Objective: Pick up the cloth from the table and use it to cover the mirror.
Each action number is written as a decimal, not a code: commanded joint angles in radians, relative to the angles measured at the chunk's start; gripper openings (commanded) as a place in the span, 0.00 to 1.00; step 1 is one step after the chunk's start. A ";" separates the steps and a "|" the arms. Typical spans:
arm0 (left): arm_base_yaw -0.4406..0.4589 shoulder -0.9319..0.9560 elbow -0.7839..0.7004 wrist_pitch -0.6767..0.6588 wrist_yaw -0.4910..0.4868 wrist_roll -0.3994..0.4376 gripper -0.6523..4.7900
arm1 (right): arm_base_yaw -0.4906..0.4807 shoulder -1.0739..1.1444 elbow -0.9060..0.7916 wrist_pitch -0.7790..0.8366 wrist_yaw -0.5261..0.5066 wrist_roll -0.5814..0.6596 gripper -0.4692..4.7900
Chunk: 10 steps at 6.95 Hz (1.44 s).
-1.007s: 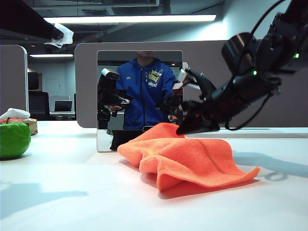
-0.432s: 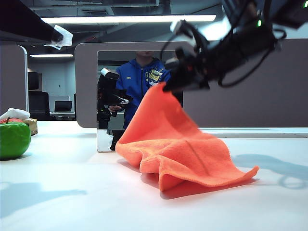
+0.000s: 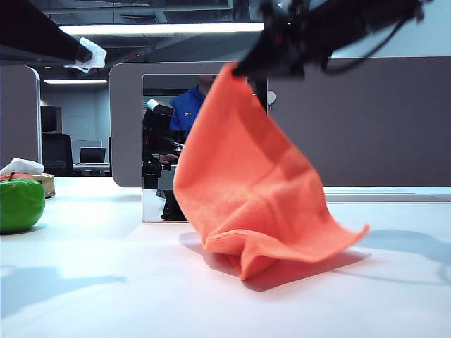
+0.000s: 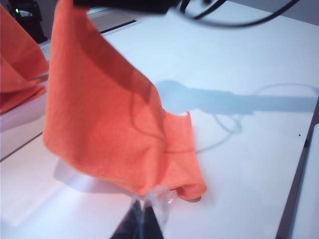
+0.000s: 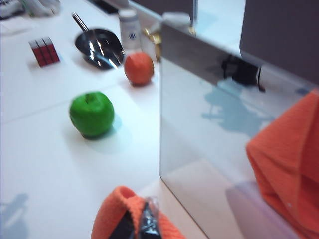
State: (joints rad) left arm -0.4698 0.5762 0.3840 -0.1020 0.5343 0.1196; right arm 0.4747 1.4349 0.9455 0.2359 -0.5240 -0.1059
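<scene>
Cloth: the cloth (image 3: 261, 190) hangs by one corner in front of the mirror (image 3: 161, 151), its lower folds resting on the bench (image 3: 106, 296).
Right gripper: the right gripper (image 5: 141, 225) is high near the mirror's top edge, its fingers pinching the cloth's corner.
Left gripper: the left gripper (image 4: 145, 219) waits raised above the bench, well away from the cloth, fingers pressed together on nothing.
Step in hand: lifting for the drape; I judge the hem should clear the mirror's top before carrying it over, so the pane is not dragged or tipped.
Materials: soft orange microfibre that folds loosely; a frameless, hard, glossy, upright pane with rounded corners; a smooth white bench.
Nearby: a green apple (image 5: 91, 114) stands well apart.
</scene>
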 commanded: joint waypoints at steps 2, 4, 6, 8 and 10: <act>0.000 -0.001 0.004 0.040 -0.019 0.003 0.37 | 0.174 -0.492 0.005 -0.108 -0.006 0.001 0.08; -0.001 -0.001 0.004 0.041 0.206 0.003 0.65 | 0.173 -0.529 0.004 -0.218 -0.002 -0.008 0.08; -0.001 0.000 0.004 0.134 0.167 0.004 0.65 | 0.173 -0.494 0.005 -0.216 0.023 -0.018 0.08; -0.001 0.001 0.004 0.362 0.046 0.000 0.65 | 0.247 -0.142 0.005 -0.194 0.051 -0.138 0.08; -0.001 0.002 0.004 0.316 0.064 0.000 0.65 | 0.345 -0.086 0.005 -0.194 0.056 -0.202 0.08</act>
State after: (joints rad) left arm -0.4698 0.5770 0.3840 0.2260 0.5781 0.1188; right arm 0.8093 1.3491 0.9462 0.0246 -0.4660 -0.2760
